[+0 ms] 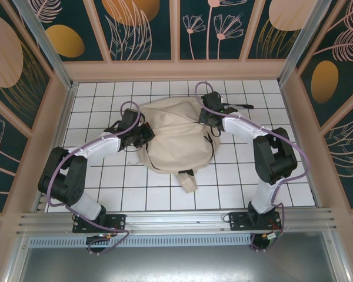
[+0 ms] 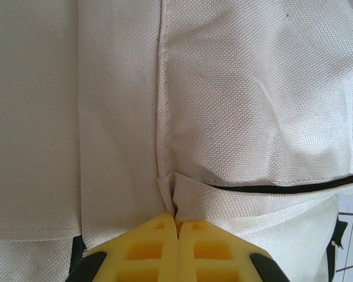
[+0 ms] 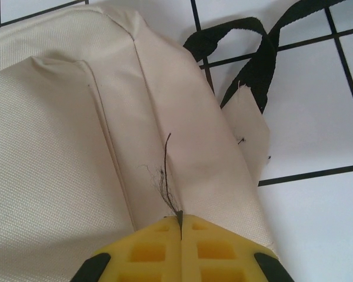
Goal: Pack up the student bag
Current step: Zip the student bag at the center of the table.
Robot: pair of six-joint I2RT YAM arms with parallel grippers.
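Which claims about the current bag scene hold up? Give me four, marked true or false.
1. The student bag lies on the white tiled table. True.
2. The left gripper hangs wide open above the bag. False: its fingers are shut, pinching a fold of fabric at a seam.
3. The right gripper has its fingers pressed together at the bag's fabric, with a dark thread running in between them. True.
4. The strap beside the bag is red. False: it is black and lies on the tiles.
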